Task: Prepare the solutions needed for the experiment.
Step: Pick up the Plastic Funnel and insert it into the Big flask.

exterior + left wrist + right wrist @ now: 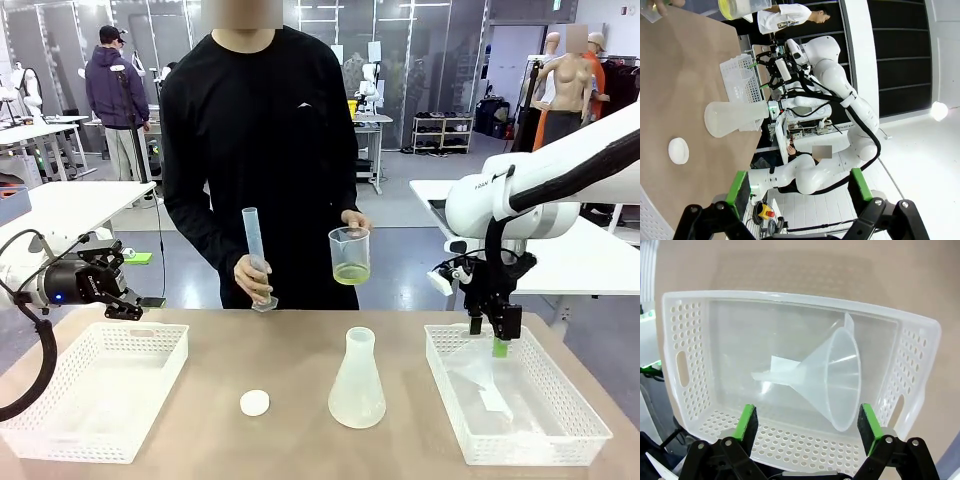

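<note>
Solution (351,273) — a shallow pale-yellow layer — sat in the bottom of a clear beaker (349,248), which the person across the table (300,345) held up in one hand (356,221), well above the top. Their other hand (254,279) gripped a graduated cylinder (253,238) upright, its base near the far edge. A frosted conical flask (357,385) stood upright mid-table, w/ a small white cap (254,403) lying near it on my left side. I had the left gripper (145,300) hovering by the far rim of the left basket (60,455), jaws wide, nothing btwn them. The right gripper (498,340) pointed down over the right basket (530,452) — also wide & empty. Its wrist cam looked down on a clear funnel (837,375) lying on its side in that basket.
</note>
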### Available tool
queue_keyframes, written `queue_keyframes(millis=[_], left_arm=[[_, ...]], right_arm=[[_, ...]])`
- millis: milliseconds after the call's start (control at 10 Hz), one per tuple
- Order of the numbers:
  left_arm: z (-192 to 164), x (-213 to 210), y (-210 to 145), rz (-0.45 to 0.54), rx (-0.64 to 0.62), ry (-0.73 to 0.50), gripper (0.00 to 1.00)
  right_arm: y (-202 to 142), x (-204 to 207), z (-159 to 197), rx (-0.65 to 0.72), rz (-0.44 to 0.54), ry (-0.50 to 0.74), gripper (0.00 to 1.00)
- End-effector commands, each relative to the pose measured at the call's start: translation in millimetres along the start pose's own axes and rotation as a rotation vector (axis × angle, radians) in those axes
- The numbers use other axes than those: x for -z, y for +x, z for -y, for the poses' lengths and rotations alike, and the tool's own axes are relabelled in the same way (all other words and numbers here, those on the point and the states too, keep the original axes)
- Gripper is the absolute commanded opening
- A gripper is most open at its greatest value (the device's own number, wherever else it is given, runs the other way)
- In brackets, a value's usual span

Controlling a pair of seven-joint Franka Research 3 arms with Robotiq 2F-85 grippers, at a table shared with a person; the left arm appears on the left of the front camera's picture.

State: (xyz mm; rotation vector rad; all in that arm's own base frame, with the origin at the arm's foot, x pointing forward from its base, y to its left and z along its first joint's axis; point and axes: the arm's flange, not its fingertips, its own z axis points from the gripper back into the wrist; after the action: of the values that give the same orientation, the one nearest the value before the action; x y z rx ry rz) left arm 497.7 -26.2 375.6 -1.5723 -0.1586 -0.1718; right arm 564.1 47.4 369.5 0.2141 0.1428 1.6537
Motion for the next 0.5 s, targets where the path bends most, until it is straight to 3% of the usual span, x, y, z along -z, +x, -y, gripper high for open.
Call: queue_keyframes(millis=[0,400], left_arm=[[0.9,0.5,-0.9,-0.001,0.0,-0.001,1.0],[0.9,0.5,-0.9,-0.001,0.0,-0.001,1.0]], right_arm=[[-5.6,-2.8,8.7,-0.049,0.053,0.064,1.0],[-10.8,0.4,30.1,-0.115,0.1,0.173,1.0]])
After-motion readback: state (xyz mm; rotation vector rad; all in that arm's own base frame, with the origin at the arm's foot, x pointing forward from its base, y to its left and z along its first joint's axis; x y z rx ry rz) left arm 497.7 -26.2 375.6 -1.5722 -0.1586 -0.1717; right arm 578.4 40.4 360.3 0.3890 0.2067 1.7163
